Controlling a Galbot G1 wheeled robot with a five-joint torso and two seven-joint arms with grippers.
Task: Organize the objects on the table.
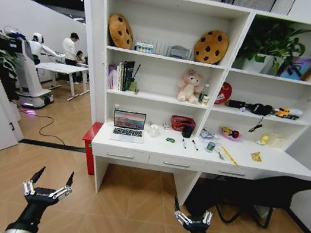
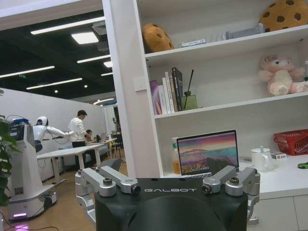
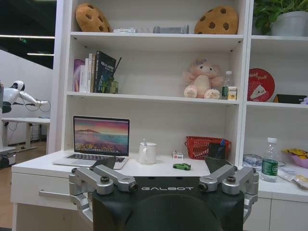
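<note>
The long white table (image 1: 283, 164) stands ahead under wall shelves. On it are an open silver laptop (image 1: 128, 127) (image 2: 207, 151) (image 3: 100, 136), a tiny green toy car (image 1: 171, 139) (image 3: 182, 166), two dark pens (image 1: 184, 143), a black pen cup (image 1: 187, 132) (image 3: 216, 150) and a small bottle (image 1: 210, 145) (image 3: 270, 160). My left gripper (image 1: 52, 180) (image 2: 166, 166) and right gripper (image 1: 192, 210) (image 3: 161, 164) hang low over the floor, well short of the desk. Both are open and empty.
A red basket (image 1: 182, 123) (image 3: 204, 147) and white mug (image 1: 154, 129) (image 3: 147, 153) sit at the desk's back. A red cabinet (image 1: 90, 138) stands left of the desk, a black chair (image 1: 262, 196) at its right. Wooden floor lies between me and the desk.
</note>
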